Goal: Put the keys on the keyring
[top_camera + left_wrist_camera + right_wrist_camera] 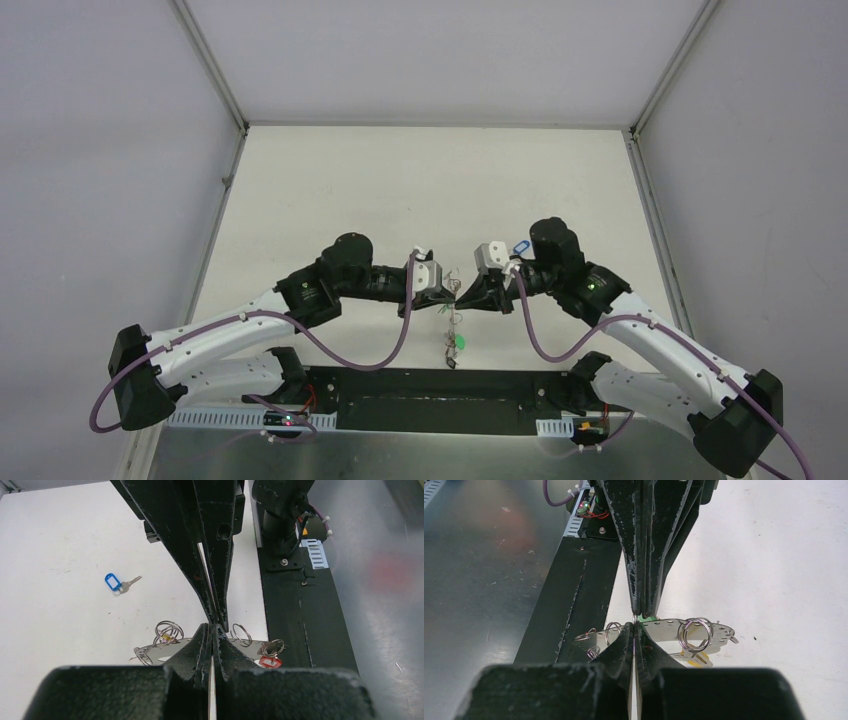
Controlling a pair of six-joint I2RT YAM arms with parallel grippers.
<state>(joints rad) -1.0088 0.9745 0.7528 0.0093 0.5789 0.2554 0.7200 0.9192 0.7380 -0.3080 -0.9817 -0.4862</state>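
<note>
My left gripper [447,293] and right gripper [462,293] meet tip to tip at mid-table, both shut. A thin silvery wire shows pinched between the tips, at the edge of the keyring [664,628]. In the wrist views the keyring [150,652] looks like a wide flat silvery loop just under the tips. Small split rings [695,633] hang on the loop, with a red-tagged key [270,661], a yellow tag [696,658] and a green tag [459,343]. One blue-tagged key [119,583] lies apart on the table, behind the right gripper [519,245].
The black base strip [430,400] runs along the near edge just below the hanging keys. Grey walls with metal posts [210,70] close the table on three sides.
</note>
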